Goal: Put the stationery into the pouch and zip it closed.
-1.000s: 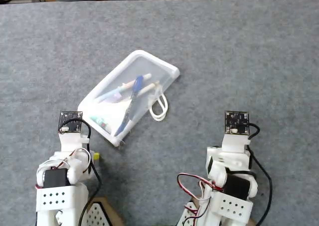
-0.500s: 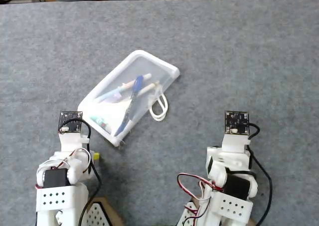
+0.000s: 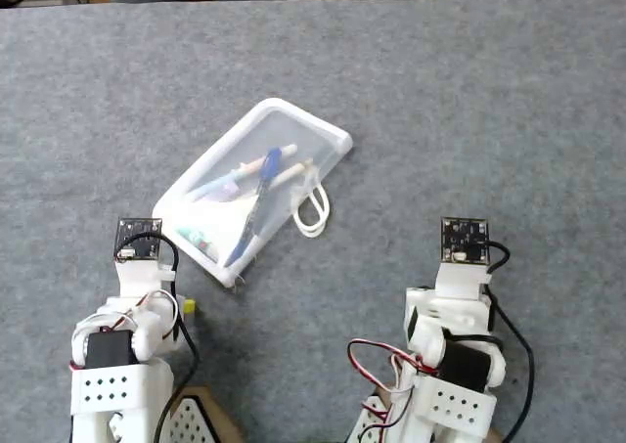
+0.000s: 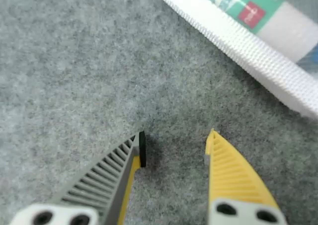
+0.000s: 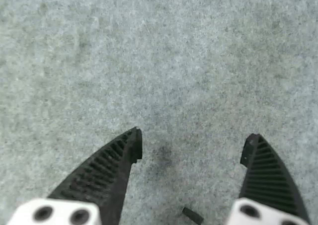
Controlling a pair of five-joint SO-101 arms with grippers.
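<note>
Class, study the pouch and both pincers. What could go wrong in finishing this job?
The pouch lies loose and slanted on the felt; a one-sided pull along its zip edge could drag it instead of closing it. Its white loop trails beside it and might snag a pincer. The open left pincer hangs close to that edge and could nudge the pouch askew.

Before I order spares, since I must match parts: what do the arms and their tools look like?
Left arm and right arm: white shells, black motors, red-black-white cables. Left tool: one grey ribbed finger, one yellow. Right tool: both black, ribbed.
</note>
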